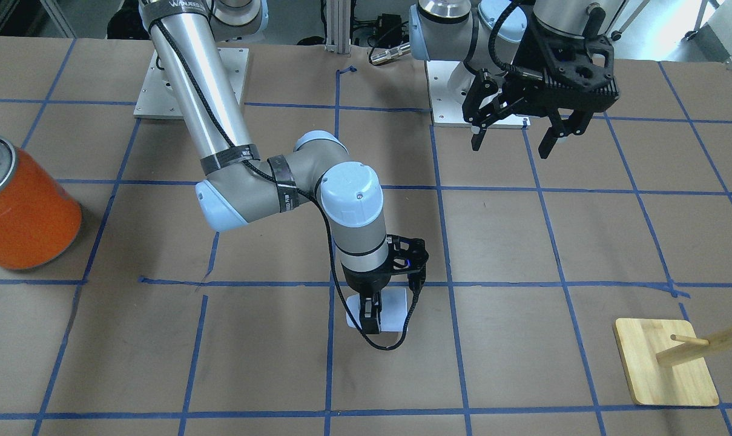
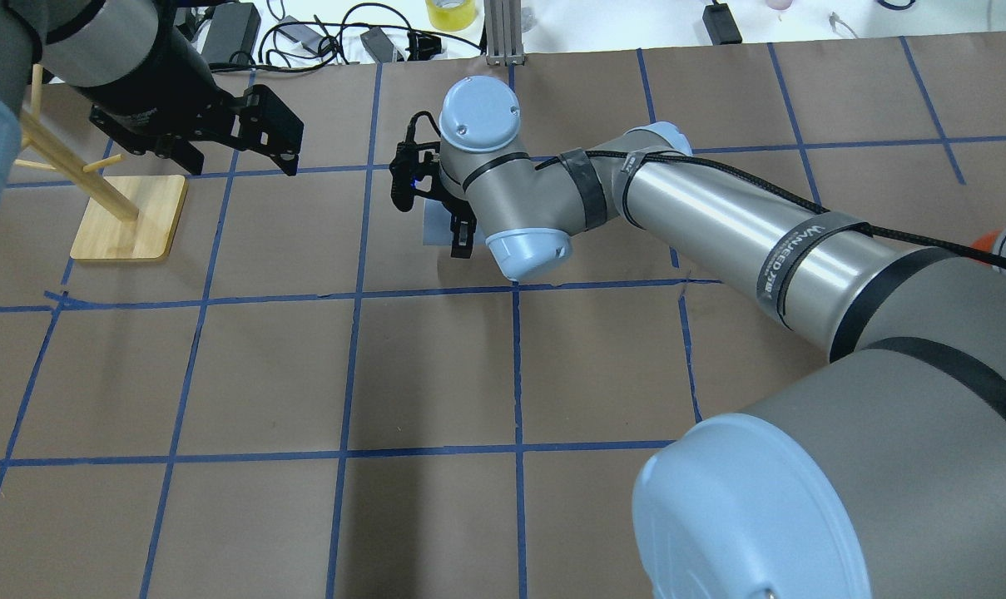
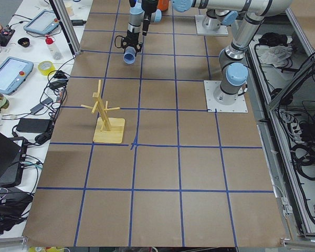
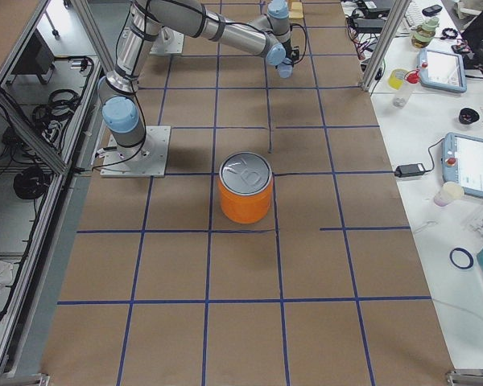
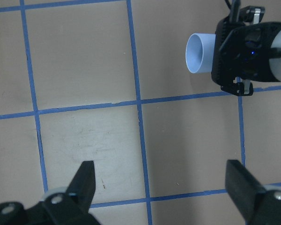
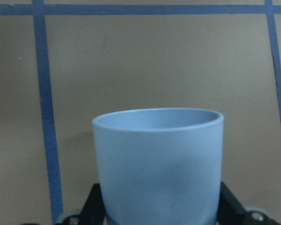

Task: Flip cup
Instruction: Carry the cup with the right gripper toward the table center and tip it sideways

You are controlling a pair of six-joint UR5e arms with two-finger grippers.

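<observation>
Right tool (image 1: 372, 315) pinches the cup (image 6: 158, 164) between its fingers; the cup lies sideways, its open mouth showing bare blue wall. Left tool (image 5: 164, 187) hangs spread, well apart from it. Far from both stands the can (image 4: 245, 189), its top closed.

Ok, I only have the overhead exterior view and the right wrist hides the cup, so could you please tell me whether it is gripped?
Observer: Yes, the right wrist view shows the cup clamped between the right gripper fingers.
Operator: Which way is it facing?
Observer: It is on its side, mouth toward the robot's left.
Operator: And the left gripper?
Observer: The left gripper is open and empty.
</observation>
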